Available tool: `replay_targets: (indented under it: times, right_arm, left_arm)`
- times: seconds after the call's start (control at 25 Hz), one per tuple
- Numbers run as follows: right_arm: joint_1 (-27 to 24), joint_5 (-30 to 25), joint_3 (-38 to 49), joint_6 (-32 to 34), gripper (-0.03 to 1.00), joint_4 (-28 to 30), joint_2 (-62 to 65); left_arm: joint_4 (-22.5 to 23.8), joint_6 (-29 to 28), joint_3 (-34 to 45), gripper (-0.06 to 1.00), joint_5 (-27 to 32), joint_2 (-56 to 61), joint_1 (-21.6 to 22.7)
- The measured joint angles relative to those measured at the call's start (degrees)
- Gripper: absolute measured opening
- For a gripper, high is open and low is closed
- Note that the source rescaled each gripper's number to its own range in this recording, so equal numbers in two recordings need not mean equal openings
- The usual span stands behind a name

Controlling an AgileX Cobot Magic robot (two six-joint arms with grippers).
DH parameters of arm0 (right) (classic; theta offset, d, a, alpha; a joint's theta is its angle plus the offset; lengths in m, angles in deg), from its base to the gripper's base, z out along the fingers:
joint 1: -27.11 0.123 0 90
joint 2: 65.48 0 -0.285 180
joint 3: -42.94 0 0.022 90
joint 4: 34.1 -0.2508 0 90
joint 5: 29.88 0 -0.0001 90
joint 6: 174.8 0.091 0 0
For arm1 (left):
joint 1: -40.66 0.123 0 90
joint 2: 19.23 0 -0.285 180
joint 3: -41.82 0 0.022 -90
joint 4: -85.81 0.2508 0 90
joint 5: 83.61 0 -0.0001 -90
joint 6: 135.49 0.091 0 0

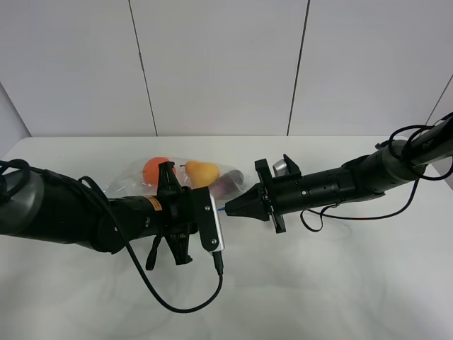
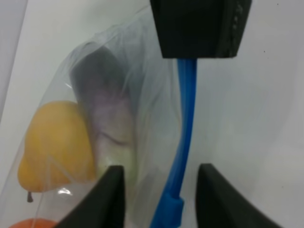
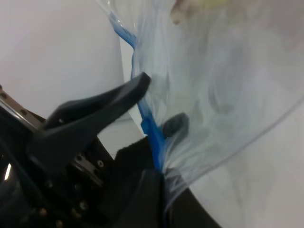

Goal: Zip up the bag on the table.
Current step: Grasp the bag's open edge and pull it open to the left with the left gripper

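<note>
The bag (image 1: 180, 177) lies on the white table (image 1: 333, 283), clear and crinkly, with an orange (image 1: 155, 170), a yellow pear (image 1: 202, 172) and a purple eggplant (image 1: 225, 186) inside. Its blue zipper strip (image 2: 186, 109) runs between the two grippers. My right gripper (image 1: 231, 207) is shut on one end of the strip (image 3: 153, 130). My left gripper (image 2: 160, 170) straddles the strip with its jaws apart, the blue slider (image 2: 169, 209) between the fingers (image 2: 110, 194) and neither pad touching it.
A black cable (image 1: 185, 303) loops on the table in front of the left arm. Another cable (image 1: 354, 212) hangs under the right arm. White wall panels stand behind the table's far edge.
</note>
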Motion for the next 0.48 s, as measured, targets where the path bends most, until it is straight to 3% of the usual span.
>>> replay_targets:
  times: [0.2,0.48]
  right_arm:
    - [0.00,0.00,0.00,0.00,0.00,0.00,0.00]
    - [0.00,0.00,0.00,0.00,0.00,-0.17,0.00]
  left_arm:
    - [0.00,0.00,0.00,0.15,0.00,0.00,0.00]
    - [0.00,0.00,0.00,0.02,0.00,0.00,0.00]
